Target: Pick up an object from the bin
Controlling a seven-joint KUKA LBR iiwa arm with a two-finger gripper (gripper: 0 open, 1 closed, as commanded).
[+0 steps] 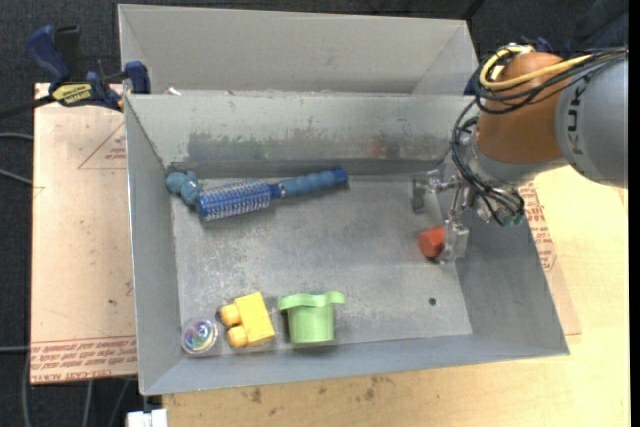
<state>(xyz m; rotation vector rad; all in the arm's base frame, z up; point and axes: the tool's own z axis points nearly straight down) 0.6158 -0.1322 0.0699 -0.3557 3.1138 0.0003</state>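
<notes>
Approach step, nothing grasped yet: gripper [441, 213] sits well right of the blue hairbrush [250, 196], pincer spread and empty; small red block [432, 242] also right of the brush, slightly lower. Next probably needs centring on the block, then closing

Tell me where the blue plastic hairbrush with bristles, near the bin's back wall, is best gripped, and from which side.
Probably the smooth handle of the blue plastic hairbrush, from straight above, closing across its narrow width. It lies flat, running left to right, with bare grey bin floor in front of it. The bristled head is wider and would likely slip.
</notes>
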